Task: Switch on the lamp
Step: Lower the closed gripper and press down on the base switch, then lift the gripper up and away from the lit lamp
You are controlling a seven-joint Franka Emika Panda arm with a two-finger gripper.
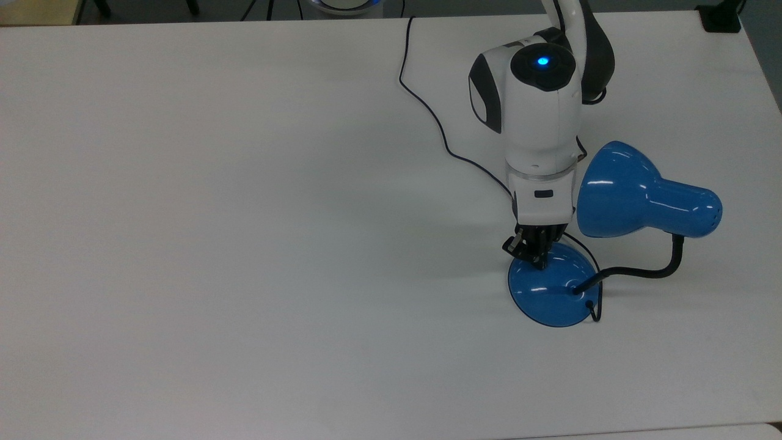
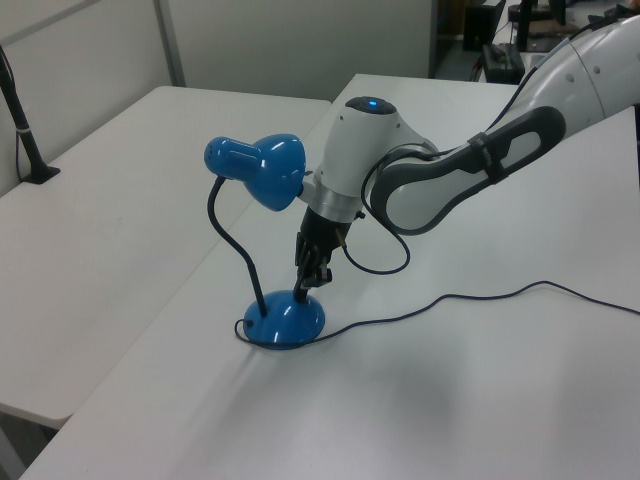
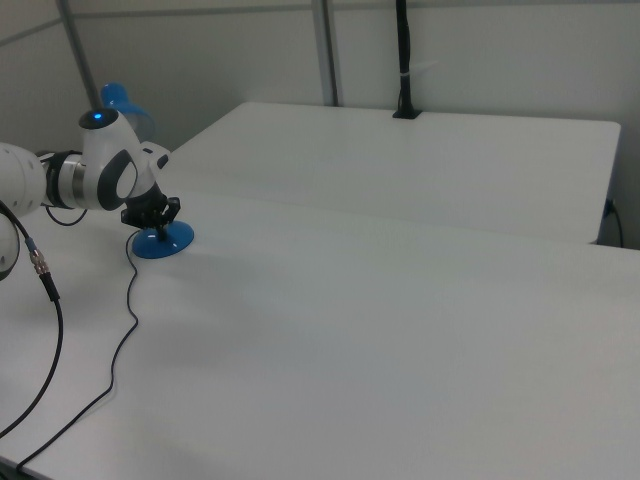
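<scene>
The lamp point(image 1: 553, 293) stands near the bench's point(image 1: 244, 244) edge at the top view's right. The end effector point(image 1: 537, 261), fingers clenched together, points down at a slant onto the base's dome; the switch looks directly beneath the tips.

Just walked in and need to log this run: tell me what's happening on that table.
One robot arm is working on a blue lamp standing on the white table. Its hand points down with the fingertips on the lamp's round base, on the side toward the arm, apparently pressing where a switch would be. No light comes from the shade, so the lamp looks off. The thin black cord trails across the table past the arm.
</scene>
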